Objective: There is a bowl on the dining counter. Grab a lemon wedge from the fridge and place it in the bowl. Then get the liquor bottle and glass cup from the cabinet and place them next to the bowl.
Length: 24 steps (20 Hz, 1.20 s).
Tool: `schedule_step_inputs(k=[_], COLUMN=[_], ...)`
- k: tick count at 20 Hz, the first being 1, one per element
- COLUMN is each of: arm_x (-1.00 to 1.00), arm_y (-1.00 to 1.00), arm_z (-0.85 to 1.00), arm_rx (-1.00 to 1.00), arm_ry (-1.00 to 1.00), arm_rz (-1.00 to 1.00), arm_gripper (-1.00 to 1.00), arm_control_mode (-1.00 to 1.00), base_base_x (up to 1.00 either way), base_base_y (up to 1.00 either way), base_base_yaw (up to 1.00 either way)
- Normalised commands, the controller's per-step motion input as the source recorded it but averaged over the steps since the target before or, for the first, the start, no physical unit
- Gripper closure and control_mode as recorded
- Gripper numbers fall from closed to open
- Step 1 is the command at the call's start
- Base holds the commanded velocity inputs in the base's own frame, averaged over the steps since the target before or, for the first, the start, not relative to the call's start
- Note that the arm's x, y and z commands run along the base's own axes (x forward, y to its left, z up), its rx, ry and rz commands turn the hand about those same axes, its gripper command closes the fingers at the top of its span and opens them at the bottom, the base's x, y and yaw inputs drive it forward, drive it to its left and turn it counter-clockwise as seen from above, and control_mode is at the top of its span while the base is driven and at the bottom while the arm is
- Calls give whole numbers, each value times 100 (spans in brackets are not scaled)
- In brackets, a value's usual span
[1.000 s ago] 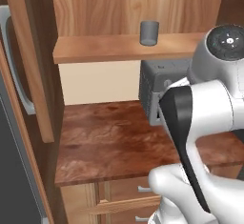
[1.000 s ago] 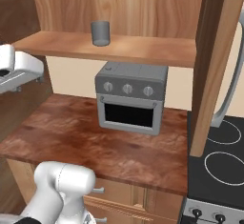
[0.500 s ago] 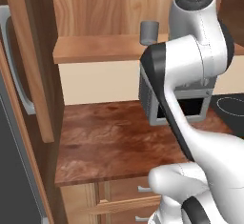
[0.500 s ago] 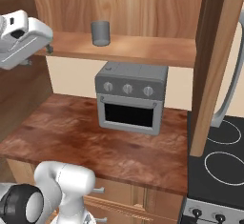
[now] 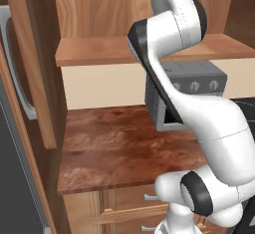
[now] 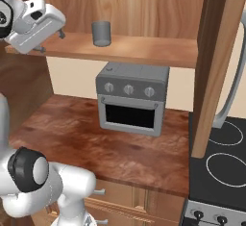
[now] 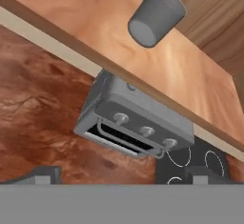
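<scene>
My pincer point(image 6: 50, 41) jaws apart, empty, near glass cup point(image 6: 101, 33) on cabinet shelf point(image 6: 144, 51). Risk: clumsy approach tips cup over.

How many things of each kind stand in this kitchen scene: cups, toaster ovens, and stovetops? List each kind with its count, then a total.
Cups: 1, the grey cup on the cabinet shelf
Toaster ovens: 1, the grey oven on the counter
Stovetops: 1, the black stove at the right
Total: 3
</scene>
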Motion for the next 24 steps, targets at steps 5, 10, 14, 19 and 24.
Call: schedule_step_inputs(k=[5,10,14,19,24], arm_x=[76,69,51,42,45], arm_y=[3,0,0,0,0], arm_z=[0,0,-6,-9,-10], arm_rx=[-8,-7,-12,-14,-13], arm_ry=[0,0,0,0,0], arm_rz=[0,0,0,0,0], arm_gripper=[-100,-100,-100,-100,-100], arm_control_mode=[-100,-100,-100,-100,-100], base_base_x=[0,0,0,0,0], base_base_y=[0,0,0,0,0], base_base_yaw=[0,0,0,0,0])
